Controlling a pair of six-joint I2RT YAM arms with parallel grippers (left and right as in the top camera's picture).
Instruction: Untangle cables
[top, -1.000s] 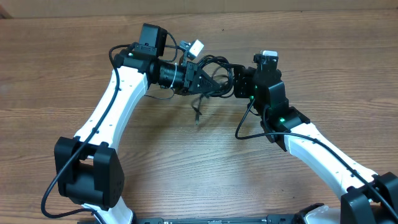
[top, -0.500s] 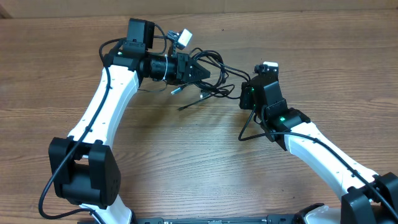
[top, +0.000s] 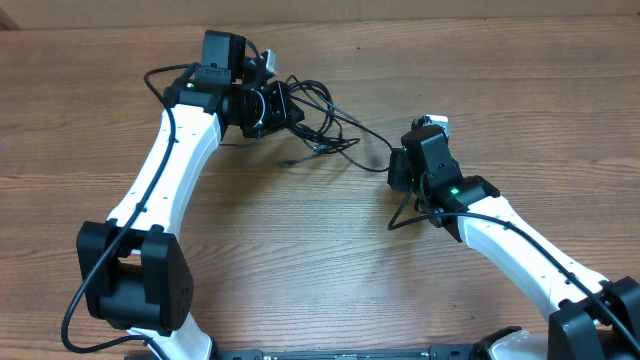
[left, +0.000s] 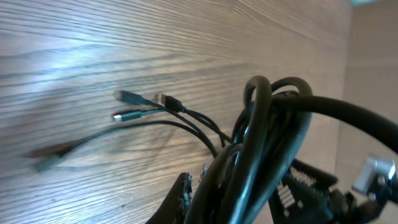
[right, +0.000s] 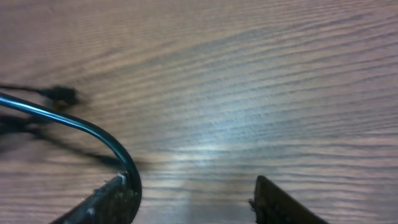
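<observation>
My left arm has drawn back toward the far left, hauling the cables (left: 264, 143) along, and my right gripper (right: 193, 202) has spread its fingers apart. The wooden table (top: 300, 250) lies under everything. My left gripper (top: 281, 105) is pinched tight on the looped bundle, which hides its tips in the wrist view. One cord (right: 93, 130) leans against my right finger (right: 109, 199), not pinched. Four plugs (left: 134, 106) trail off the bundle, too blurred to identify.

The table (top: 300, 260) is showing smooth wood grain with a soft sheen; cables (left: 261, 143) are gleaming glossy black, rubbery-looking; plug tips (left: 127, 97) are glinting metallic; arm shells (top: 155, 180) are shining white, smooth plastic.
</observation>
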